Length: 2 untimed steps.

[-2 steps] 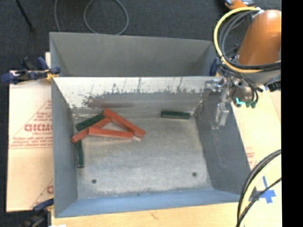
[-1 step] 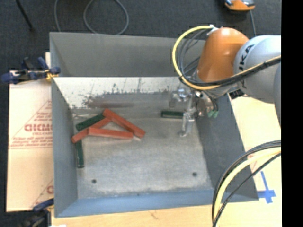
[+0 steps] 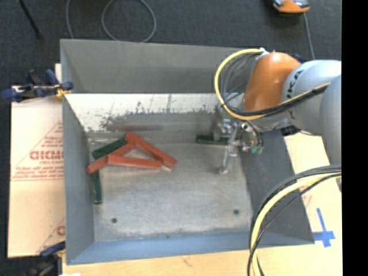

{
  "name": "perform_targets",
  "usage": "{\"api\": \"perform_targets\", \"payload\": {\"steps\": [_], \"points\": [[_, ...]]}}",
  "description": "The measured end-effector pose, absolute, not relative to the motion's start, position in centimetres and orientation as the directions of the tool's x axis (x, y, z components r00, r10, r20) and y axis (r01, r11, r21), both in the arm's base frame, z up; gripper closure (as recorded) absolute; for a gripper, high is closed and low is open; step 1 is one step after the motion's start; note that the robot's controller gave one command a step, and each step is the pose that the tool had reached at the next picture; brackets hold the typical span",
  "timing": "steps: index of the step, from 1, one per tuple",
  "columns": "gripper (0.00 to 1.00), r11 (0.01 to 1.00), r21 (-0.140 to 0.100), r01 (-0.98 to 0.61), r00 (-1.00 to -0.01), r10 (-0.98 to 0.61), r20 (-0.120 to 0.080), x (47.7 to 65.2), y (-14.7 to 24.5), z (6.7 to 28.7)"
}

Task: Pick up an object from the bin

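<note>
Gripper (image 3: 227, 160), open or closed not discernible, low beside green stick (image 3: 204, 138); grasp apparently pending, requiring alignment over it.

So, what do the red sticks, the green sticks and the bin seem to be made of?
Red sticks: probably painted wood or plastic, I cannot tell which; matte, even colour, straight edges. Green sticks: same shape and matte look, probably the same material. Bin: grey sheet metal, dull finish, with dark scuffs near its back wall.
</note>
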<state>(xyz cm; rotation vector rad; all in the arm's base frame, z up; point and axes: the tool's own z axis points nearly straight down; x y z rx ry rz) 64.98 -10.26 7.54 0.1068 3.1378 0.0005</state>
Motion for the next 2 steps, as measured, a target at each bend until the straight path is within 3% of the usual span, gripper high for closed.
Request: {"api": "perform_targets", "payload": {"steps": [1,2], "points": [[0.0,1.0,-0.002,0.017,-1.0,0.017,0.008,65.3,-1.9,7.1],[0.0,0.991,0.003,-0.13,-0.991,-0.13,-0.008,64.6,10.5,8.8]]}}
